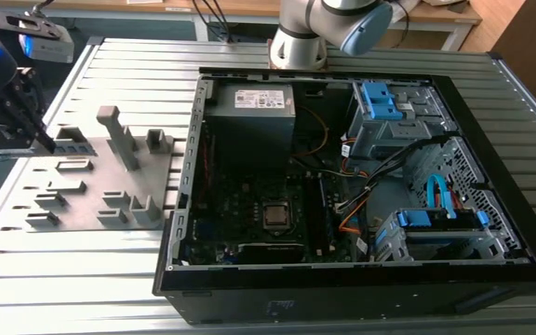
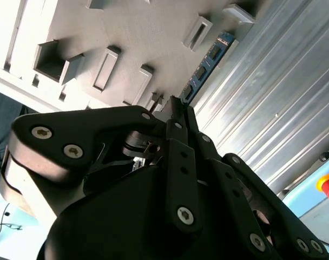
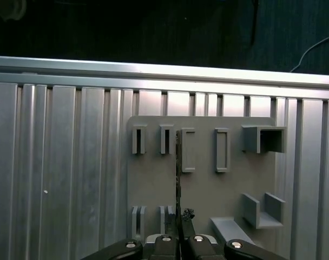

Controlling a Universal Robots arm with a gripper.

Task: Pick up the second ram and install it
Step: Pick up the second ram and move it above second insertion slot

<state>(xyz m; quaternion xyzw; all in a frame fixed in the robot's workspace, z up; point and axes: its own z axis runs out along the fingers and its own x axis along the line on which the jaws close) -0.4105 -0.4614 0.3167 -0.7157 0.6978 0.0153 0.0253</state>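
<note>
Exterior view: we log the gripper (image 1: 42,143) in the upper part of the frame at the exterior view's left. It hangs over a grey fixture plate (image 1: 82,202) that lies on the ribbed metal table (image 1: 82,279). The open computer case (image 1: 343,296) sits toward the exterior view's right, well apart from the gripper.

Second wrist view: the fingers (image 2: 178,135) are pressed together on the middle of the second ram (image 2: 208,62). The blue board with its dark chips runs straight out from the fingertips. Its visible end points away from the gripper, and it lies along the line where plate (image 2: 137,32) meets table (image 2: 272,108).

First wrist view: we see the ram (image 3: 178,162) edge-on, as a thin dark line leaving the gripper (image 3: 181,214). Its long axis runs parallel to the plate's (image 3: 153,184) upright slots, between two of them.
</note>
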